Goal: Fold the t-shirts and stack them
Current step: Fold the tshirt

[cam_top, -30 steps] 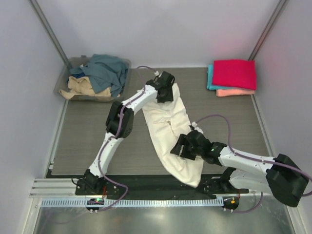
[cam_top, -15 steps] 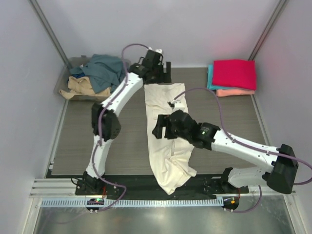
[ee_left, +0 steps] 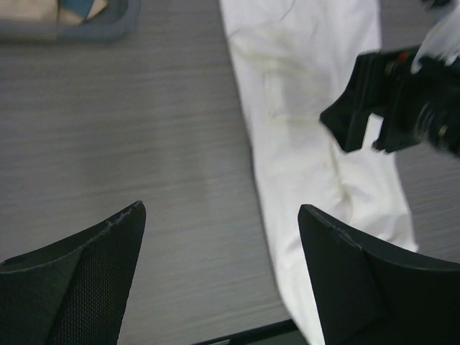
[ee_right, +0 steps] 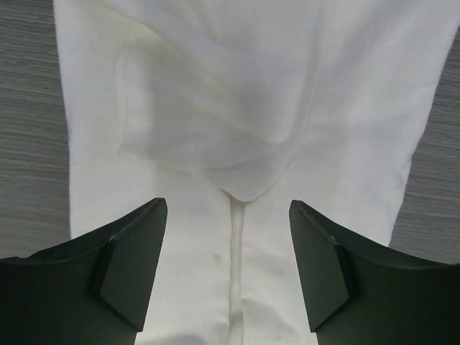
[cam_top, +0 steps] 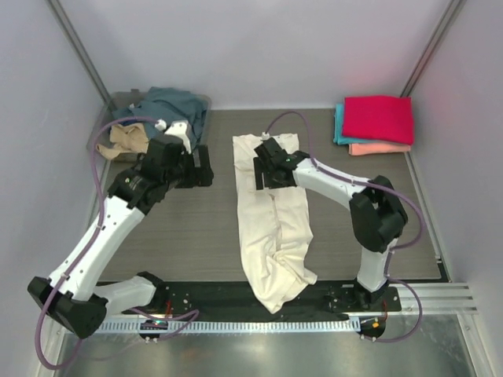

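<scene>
A long cream t-shirt (cam_top: 271,220) lies folded lengthwise down the middle of the table, its near end over the front edge. It also shows in the left wrist view (ee_left: 316,136) and the right wrist view (ee_right: 244,122). My right gripper (cam_top: 264,167) is open above the shirt's far part, holding nothing; its fingers (ee_right: 126,266) stand apart over the cloth. My left gripper (cam_top: 203,166) is open and empty over bare table left of the shirt. A folded stack sits at the far right: magenta-red (cam_top: 378,118) on teal (cam_top: 339,126) and salmon-pink (cam_top: 380,148).
A clear plastic bin (cam_top: 118,100) at the far left holds a slate-blue shirt (cam_top: 169,114) and a tan one (cam_top: 134,141). Its edge shows in the left wrist view (ee_left: 79,29). The table (cam_top: 181,236) ends at a black rail in front.
My left gripper let go of the shirt's far end and swung back left over bare table. My right gripper moved from the shirt's middle up to its far part. The shirt lies straighter.
</scene>
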Tool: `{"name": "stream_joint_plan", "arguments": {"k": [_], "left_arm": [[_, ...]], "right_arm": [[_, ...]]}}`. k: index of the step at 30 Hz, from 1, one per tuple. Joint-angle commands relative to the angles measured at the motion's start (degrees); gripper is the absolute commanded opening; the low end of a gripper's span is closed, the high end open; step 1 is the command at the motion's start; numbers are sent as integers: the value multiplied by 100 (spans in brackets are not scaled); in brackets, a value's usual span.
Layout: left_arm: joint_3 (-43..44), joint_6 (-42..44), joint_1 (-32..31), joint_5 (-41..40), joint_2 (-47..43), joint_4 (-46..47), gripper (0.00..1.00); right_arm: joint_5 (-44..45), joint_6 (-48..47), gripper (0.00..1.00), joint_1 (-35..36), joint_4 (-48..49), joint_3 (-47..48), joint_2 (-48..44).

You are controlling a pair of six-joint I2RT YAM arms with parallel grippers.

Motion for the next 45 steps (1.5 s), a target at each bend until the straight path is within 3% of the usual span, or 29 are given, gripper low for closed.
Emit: {"name": "stream_joint_plan", "arguments": {"k": [1, 6, 10, 13, 20, 22, 26, 30, 37, 43, 45], "left_arm": [[-818, 167, 17, -359, -746, -321, 88], [-1750, 212, 17, -570, -1765, -515, 88], [-2339, 150, 8, -667, -2303, -95, 90], [-2297, 256, 26, -719, -2243, -41, 91], [-2349, 291, 26, -614, -1943, -49, 91], [-2358, 291, 26, -640, -1934, -32, 91], [-2376, 265, 17, -614, -1970, -41, 91], [-2385, 195, 26, -553, -1952, -23, 91], [-2384, -455, 17, 150, -1803, 240, 84], [-2700, -903, -53, 730, -1732, 662, 79], [-2954, -1035, -115, 775, -1653, 898, 78]], "right_arm": [[242, -262, 75, -35, -343, 627, 385], [137, -314, 74, -175, -509, 1303, 1446], [102, -297, 74, -412, -650, 1945, 2177], [-3, -78, 74, -886, -870, 2901, 3001], [48, 888, 74, -1687, -1284, 6484, 5033], [-274, 1187, 73, -1879, -1135, 6928, 5324], [-1705, 1322, 71, -1943, 636, 6448, 5282], [-2674, 689, 75, -1828, 817, 6473, 5125], [-2465, -383, 84, -1889, 800, 5278, 3501], [-2641, -473, 90, -2258, 624, 4470, 2278], [-2579, -473, 91, -2294, 493, 3768, 1557]]}}
